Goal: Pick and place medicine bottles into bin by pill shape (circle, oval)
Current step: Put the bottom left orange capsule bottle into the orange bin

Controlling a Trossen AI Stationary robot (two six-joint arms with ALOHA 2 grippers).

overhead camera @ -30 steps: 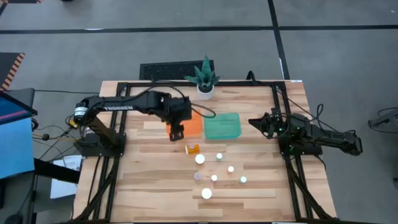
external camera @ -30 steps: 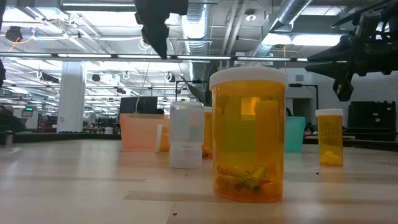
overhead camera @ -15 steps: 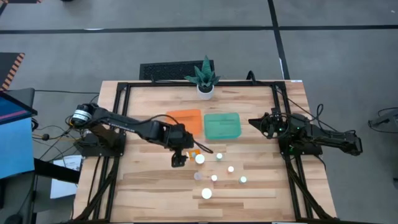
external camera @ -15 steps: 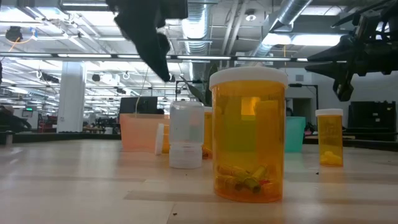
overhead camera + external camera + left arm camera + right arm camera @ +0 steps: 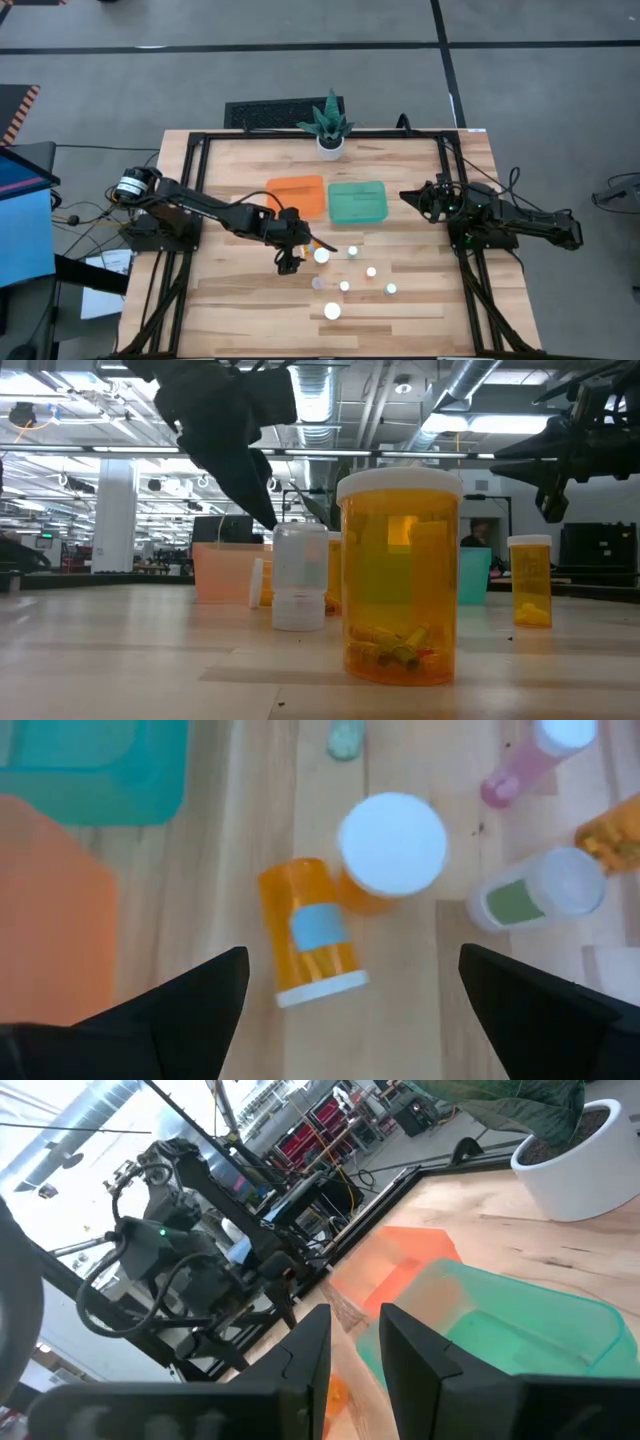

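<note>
Several small white-capped medicine bottles stand in a loose cluster at the table's middle. An orange one lies on its side there. My left gripper hangs open just above the table, on the cluster's left. In the left wrist view the lying bottle and an upright wide-capped bottle show ahead, between the spread fingers of my left gripper, which touch neither. My right gripper waits at the table's right side, its fingers a narrow gap apart with nothing between them.
An orange bin and a teal bin sit side by side behind the bottles. A potted plant stands at the far edge. In the low view a large orange bottle stands closest to the camera. Bare wood lies toward the near edge.
My left gripper has come from above the orange bin toward the table's near edge and down, and now hangs low beside the bottle cluster. The bottles and my right arm have kept still.
</note>
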